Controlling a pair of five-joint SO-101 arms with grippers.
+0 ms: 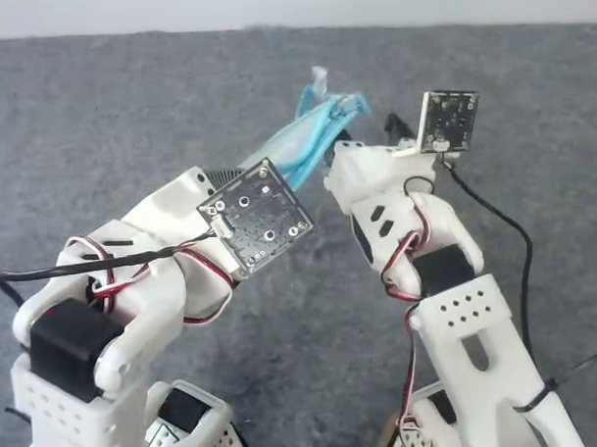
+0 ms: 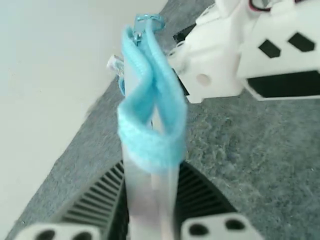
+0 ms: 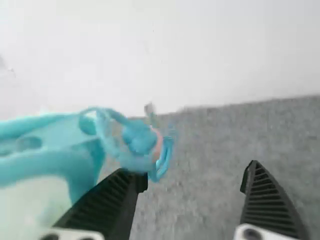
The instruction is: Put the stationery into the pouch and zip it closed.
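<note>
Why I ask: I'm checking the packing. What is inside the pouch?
The pouch is clamped in the left gripper. Its blue zip band and pale wall show. Nothing inside can be made out, because the walls lie pressed together and hide any contents.

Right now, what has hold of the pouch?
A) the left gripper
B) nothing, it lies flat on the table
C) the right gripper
A: in the left wrist view the pouch is clamped in the left gripper, while the right gripper has its jaws wide open beside the pouch's zipper end.
</note>
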